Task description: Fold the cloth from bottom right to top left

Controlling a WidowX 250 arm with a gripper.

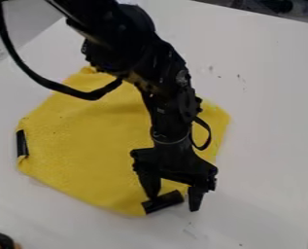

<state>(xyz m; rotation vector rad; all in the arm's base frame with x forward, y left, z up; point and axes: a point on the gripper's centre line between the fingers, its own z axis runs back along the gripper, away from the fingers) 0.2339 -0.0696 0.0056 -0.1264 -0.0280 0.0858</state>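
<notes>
A dark object [0, 239], hard to make out, sits nearest, lower left. The yellow cloth [85, 146] lies spread on the white table [266, 121]; likely light, soft and floppy, it is best pinched at the black strip [162, 203] on its lower right edge, where the gripper [175, 203] hangs wide apart, holding nothing.

The cloth [85, 146] is a bright, warm yellow, one plain colour with faint mottling and slightly deeper yellow in its shaded creases. The strip at its left edge [22, 143] is black, as is the short piece at its lower edge [162, 203]. The robot arm [166, 73] is black, with a brownish patch partway along and a thin greyish ring above the black gripper [175, 203]. The looping cable [36, 77] is black too. The desk [266, 126] is pale greyish white, dotted with small dark specks.
</notes>
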